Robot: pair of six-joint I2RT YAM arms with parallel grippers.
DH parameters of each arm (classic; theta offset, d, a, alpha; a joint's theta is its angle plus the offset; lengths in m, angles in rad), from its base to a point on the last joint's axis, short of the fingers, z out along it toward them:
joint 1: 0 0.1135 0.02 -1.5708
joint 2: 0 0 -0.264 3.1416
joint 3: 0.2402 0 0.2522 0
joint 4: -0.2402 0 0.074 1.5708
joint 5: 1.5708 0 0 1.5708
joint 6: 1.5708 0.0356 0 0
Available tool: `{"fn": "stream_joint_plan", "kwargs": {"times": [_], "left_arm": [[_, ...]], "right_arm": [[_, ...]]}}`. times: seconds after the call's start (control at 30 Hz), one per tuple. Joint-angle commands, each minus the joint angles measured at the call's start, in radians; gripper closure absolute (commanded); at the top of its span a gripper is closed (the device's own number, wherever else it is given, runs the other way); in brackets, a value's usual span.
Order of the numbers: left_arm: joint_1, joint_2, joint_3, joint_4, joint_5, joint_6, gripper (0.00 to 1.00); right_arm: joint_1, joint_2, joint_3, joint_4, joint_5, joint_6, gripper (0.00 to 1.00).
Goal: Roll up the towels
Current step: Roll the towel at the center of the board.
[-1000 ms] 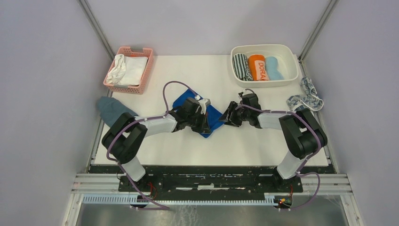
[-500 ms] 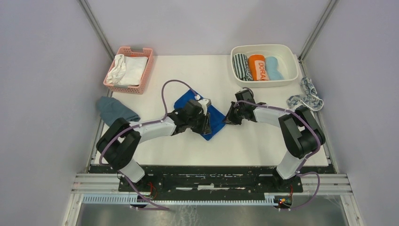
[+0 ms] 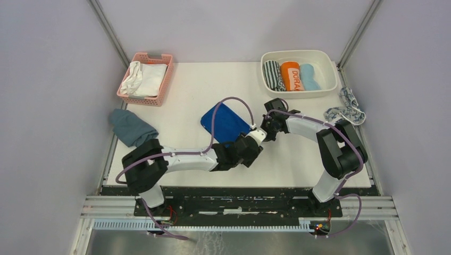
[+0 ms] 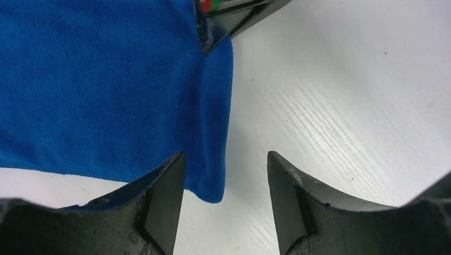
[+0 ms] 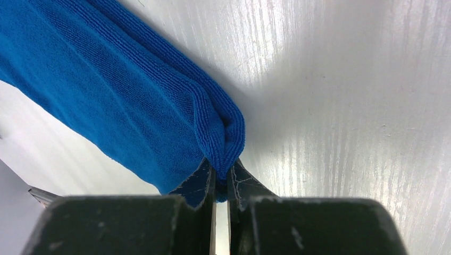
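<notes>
Towel [image 3: 226,123], royal blue, lying flat near the middle of the table [image 3: 186,85], one corner turned toward the two grippers. We judge it light, soft and limp. It will drape and buckle rather than hold a shape, and its looped pile should catch well between pads while dragging a little on the tabletop. The edge nearest the grippers appears folded double, though the overhead view is too coarse for us to confirm this.

Right gripper [image 5: 219,178]: jaws closed on that doubled corner, pinching the layers at the very tip.

Left gripper [image 4: 226,164]: jaws apart and holding nothing, set low over the table, with a neighbouring corner of the towel lying just inside its left finger [image 4: 162,196].

We would take hold at corners or along a hem, all layers together, since a mid-cloth pinch would only bunch it. For rolling, two holds spread along one edge should keep the roll even.
</notes>
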Motion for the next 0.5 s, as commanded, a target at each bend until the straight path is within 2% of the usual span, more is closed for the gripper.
{"fn": "stream_joint_plan", "kwargs": {"times": [0.0,0.17,0.3,0.4,0.47], "left_arm": [[-0.061,0.085,0.075,-0.008,-0.189,0.105,0.35],[-0.103,0.170,0.117,-0.018,-0.268,0.126,0.38],[-0.109,0.222,0.138,-0.041,-0.350,0.122,0.45],[-0.108,0.242,0.139,-0.039,-0.368,0.127,0.54],[-0.107,0.259,0.148,-0.053,-0.376,0.126,0.67]], "right_arm": [[0.005,-0.019,0.046,-0.043,0.026,0.021,0.90],[0.004,-0.010,0.060,-0.058,0.026,0.026,0.90],[0.005,-0.015,0.057,-0.057,0.025,0.029,0.90],[0.005,-0.016,0.047,-0.052,0.024,0.030,0.90],[0.005,-0.018,0.042,-0.049,0.021,0.029,0.91]]}}
